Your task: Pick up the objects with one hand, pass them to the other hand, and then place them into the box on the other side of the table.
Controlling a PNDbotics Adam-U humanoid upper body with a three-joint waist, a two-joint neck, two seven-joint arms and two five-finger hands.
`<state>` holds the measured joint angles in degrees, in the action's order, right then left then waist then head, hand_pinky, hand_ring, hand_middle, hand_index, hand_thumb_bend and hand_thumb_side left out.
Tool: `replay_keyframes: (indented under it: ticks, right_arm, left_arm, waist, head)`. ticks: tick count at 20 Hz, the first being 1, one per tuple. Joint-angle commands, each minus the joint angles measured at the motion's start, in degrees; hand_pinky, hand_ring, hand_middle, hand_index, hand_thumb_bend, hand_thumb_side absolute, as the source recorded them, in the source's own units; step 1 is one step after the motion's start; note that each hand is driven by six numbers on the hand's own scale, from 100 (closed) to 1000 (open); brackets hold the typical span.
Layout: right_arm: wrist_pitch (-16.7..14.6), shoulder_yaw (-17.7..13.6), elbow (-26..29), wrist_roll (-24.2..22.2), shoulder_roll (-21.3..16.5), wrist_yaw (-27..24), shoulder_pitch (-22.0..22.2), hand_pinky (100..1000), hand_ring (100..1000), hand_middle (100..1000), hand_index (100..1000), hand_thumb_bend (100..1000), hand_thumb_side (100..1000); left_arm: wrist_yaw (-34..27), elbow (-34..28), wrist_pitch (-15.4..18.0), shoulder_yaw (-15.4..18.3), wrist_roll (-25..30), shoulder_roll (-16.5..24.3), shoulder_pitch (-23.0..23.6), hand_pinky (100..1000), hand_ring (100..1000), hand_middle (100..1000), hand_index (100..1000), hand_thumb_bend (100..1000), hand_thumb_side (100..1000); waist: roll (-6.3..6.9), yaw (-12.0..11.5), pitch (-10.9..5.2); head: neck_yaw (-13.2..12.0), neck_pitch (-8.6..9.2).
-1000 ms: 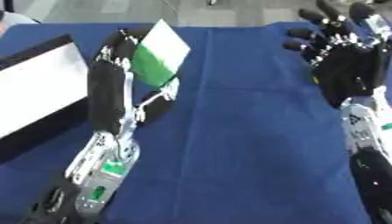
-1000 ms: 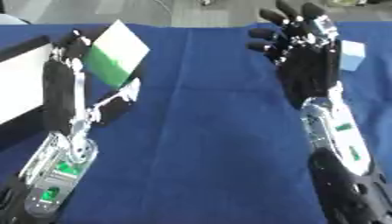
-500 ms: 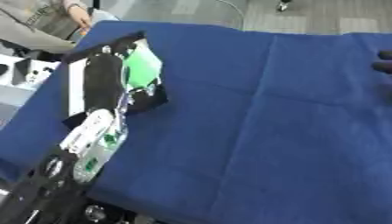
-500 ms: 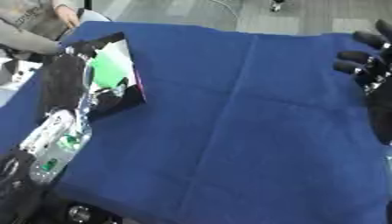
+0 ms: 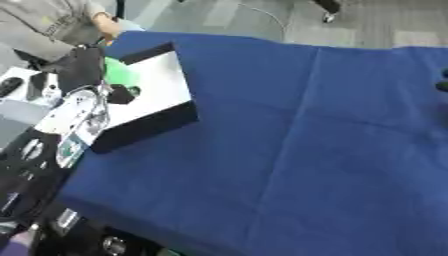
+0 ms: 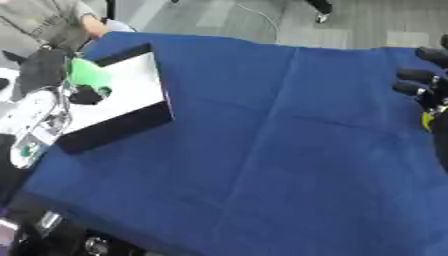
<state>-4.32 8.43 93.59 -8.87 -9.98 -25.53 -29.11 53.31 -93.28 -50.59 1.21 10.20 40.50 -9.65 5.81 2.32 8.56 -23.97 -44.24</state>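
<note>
Holding a green object (image 5: 120,75) in my left hand's fingers (image 5: 83,70) over the box (image 5: 157,95), upper left; right hand's fingers (image 6: 418,75) are spread, holding nothing, right edge.

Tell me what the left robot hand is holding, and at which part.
A green object, over the white box; the left robot hand covers its left side. The exact hold cannot be told.

Right hand (image 6: 423,85) cut off by the right edge; only fingers show, curl not determinable. Left hand (image 5: 80,70) blurred over the box (image 5: 157,95); its grasp on the green object (image 5: 118,75) beside it cannot be confirmed.
</note>
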Motion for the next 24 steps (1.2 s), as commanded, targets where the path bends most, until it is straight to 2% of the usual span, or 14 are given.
replay_keyframes:
  ticks: [1, 2, 5, 8, 10, 13, 16, 18, 20, 24]
  right_arm:
    - [0.0, -0.1, 0.5, -0.6, -0.5, 0.2, -0.4, 705, 689, 766, 892, 100, 845]
    - [-0.1, -0.2, 0.5, -0.7, -0.5, 0.3, -0.4, 705, 688, 764, 890, 100, 844]
    - [-0.5, -0.8, 0.5, -0.8, -0.5, 1.1, -0.3, 703, 684, 762, 887, 100, 833]
    - [-1.4, -2.1, 0.4, -1.0, -1.1, 4.8, -0.3, 702, 685, 772, 888, 100, 814]
    - [-2.3, -3.7, 0.0, -1.5, -2.4, 10.8, -0.6, 702, 688, 780, 895, 100, 807]
    - [-3.7, -6.4, -1.9, -0.9, -6.5, 20.7, -2.2, 709, 699, 795, 907, 100, 779]
    - [-4.4, -8.2, -5.6, 1.1, -10.8, 28.6, -4.1, 723, 719, 818, 921, 100, 761]
    - [-4.3, -9.2, -9.8, 2.2, -14.3, 34.9, -5.8, 731, 733, 830, 930, 100, 750]
    - [-4.6, -9.5, -15.0, 3.2, -17.2, 39.9, -7.7, 734, 735, 836, 936, 100, 750]
    - [-7.7, -8.1, -28.2, 4.5, -22.3, 46.5, -12.7, 754, 756, 856, 952, 100, 736]
  left_arm:
    - [0.0, 0.5, 1.1, 0.6, 2.6, 2.9, -1.6, 856, 873, 822, 933, 873, 557]
    - [0.4, -0.7, 1.4, 0.7, 1.8, 2.8, -1.8, 858, 876, 822, 930, 851, 584]
    - [1.0, -7.2, 2.1, 1.3, -3.0, 1.7, -1.8, 839, 882, 812, 907, 802, 572]
    - [-2.2, -17.8, 4.1, 1.4, -10.5, -0.6, -1.0, 823, 887, 799, 883, 754, 569]
    - [-6.0, -20.5, 8.2, 0.8, -17.1, -2.5, -1.4, 807, 891, 790, 864, 725, 558]
    - [-16.1, -21.2, 18.0, -1.0, -29.0, -6.3, -2.8, 786, 891, 777, 843, 682, 547]
    - [-24.2, -21.3, 26.2, -3.7, -36.9, -10.0, -4.0, 762, 887, 755, 809, 627, 529]
    - [-29.1, -21.3, 31.2, -6.6, -40.6, -14.5, -4.8, 755, 891, 752, 802, 612, 532]
    - [-32.0, -21.3, 34.8, -9.3, -42.6, -18.4, -5.2, 752, 892, 750, 799, 603, 533]
    - [-33.2, -21.3, 37.8, -13.1, -43.3, -25.3, -6.5, 746, 891, 745, 792, 587, 529]
  waist:
    - [-0.43, -0.1, -1.38]
    - [-0.5, -0.1, -1.31]
    - [-0.7, -0.3, -1.12]
    - [-0.92, -0.6, -0.92]
    - [-1.22, -0.8, -0.9]
    - [-1.79, -1.1, -0.91]
    - [-2.39, -1.6, -0.93]
    - [-2.71, -2.1, -0.92]
    - [-2.94, -2.7, -0.86]
    - [-2.78, -4.3, -0.88]
  head:
    - [0.1, 0.13]
    - [0.3, 0.13]
    - [1.1, 0.13]
    - [3.2, 0.13]
    - [5.8, 0.13]
    - [12.5, 0.13]
    - [19.1, 0.13]
    - [23.2, 0.13]
    - [26.0, 0.13]
    - [29.0, 0.13]
